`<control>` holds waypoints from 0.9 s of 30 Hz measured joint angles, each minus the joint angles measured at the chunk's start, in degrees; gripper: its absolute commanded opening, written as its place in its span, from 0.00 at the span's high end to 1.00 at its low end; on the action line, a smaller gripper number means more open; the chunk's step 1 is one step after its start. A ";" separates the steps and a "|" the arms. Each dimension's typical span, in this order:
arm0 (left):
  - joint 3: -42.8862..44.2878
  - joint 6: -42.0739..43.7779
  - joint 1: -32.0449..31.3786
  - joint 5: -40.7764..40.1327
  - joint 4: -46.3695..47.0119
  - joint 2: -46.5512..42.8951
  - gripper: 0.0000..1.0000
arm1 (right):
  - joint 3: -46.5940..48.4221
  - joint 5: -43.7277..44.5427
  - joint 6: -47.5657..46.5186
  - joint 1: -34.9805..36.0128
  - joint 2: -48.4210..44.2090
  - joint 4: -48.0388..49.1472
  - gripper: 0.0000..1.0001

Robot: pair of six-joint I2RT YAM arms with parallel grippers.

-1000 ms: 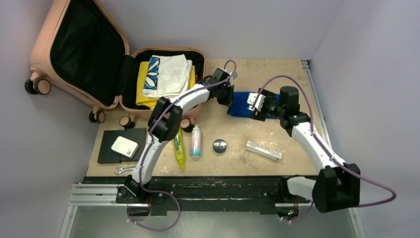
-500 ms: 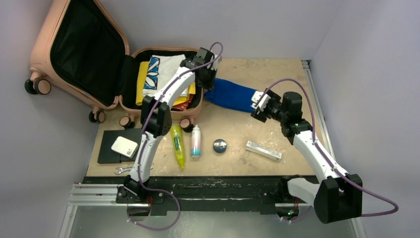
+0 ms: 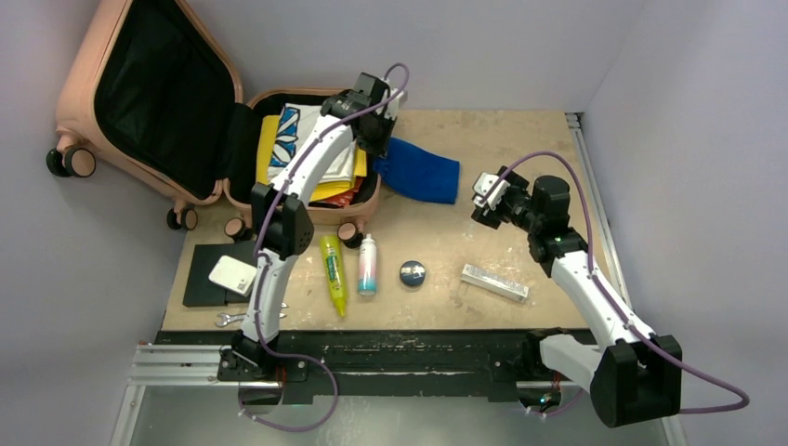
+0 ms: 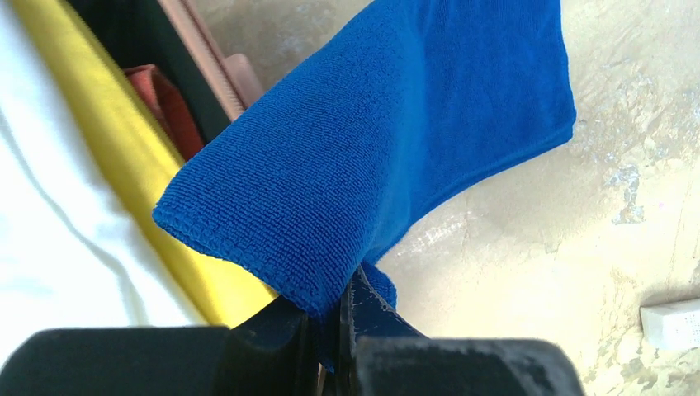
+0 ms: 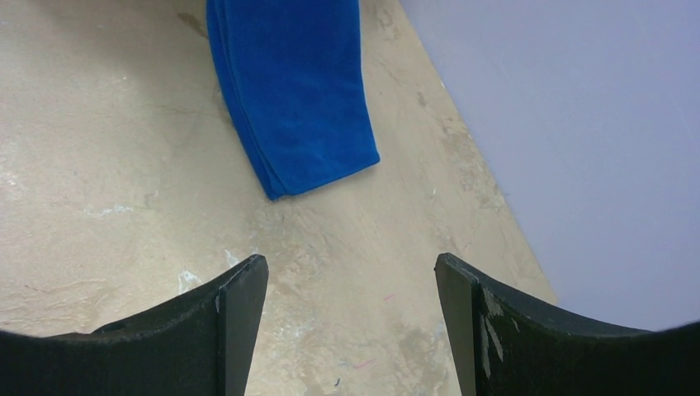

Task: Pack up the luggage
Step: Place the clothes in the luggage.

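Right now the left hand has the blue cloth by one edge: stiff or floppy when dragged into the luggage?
Probably floppy: the blue cloth folds over the left hand and its far end lies on the table. Likely light, since a pinch carries it. Its terry pile may snag the luggage rim.

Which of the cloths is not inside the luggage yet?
The blue cloth: the left gripper pinches its edge over the table, while the white cloth and the yellow cloth lie inside the luggage.
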 measured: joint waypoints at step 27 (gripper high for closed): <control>1.16 7.50 20.98 -0.81 -2.43 -3.50 1.00 | -1.29 -1.75 0.07 0.00 0.00 0.50 0.22</control>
